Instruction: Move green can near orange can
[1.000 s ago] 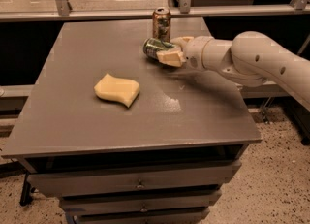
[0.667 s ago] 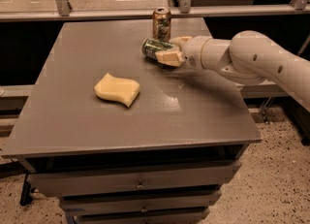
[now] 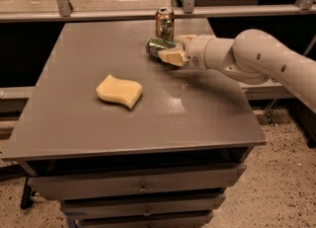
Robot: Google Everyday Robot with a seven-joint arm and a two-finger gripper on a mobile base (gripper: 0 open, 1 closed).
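The green can [image 3: 158,47] lies on its side, at the fingers of my gripper [image 3: 174,49], which reaches in from the right over the far part of the grey table [image 3: 74,123]. The gripper is opening, letting go of the can. The orange can [image 3: 164,22] stands upright near the table's far edge, just behind the green can, a small gap apart.
A yellow sponge [image 3: 119,91] lies on the table left of centre. A metal rail and glass barrier [image 3: 113,12] run behind the far edge. Drawers [image 3: 143,188] sit under the table front. My white arm [image 3: 266,59] spans the right side.
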